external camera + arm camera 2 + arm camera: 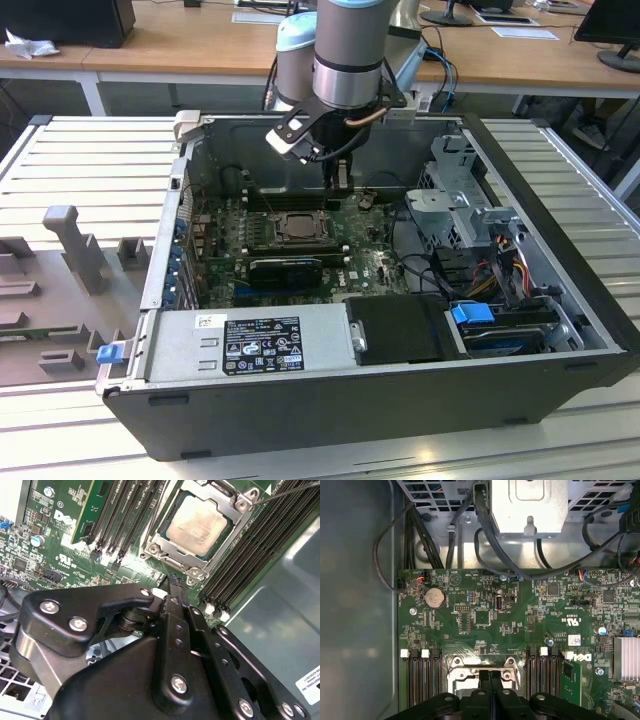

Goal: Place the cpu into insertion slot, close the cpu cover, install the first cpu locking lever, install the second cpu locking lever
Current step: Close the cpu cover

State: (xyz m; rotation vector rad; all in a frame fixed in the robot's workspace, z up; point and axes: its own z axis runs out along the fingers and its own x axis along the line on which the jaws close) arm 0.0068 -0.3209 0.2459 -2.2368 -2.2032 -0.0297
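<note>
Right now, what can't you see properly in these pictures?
First wrist view: the hand hides part of the slot.
Second wrist view: the lever's end runs off the picture's edge, and the hand covers the board beside the cpu.
Exterior view: the cover is too small to tell whether it is latched.

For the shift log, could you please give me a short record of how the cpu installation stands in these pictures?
cpu: seated in the insertion slot, silver top up
cpu cover: down over the chip, framing it
locking lever: one thin rod juts past a slot corner; latched or not, cannot tell
gripper: shut, close beside the slot, over the green board
setting: open computer case on a slatted table
</note>
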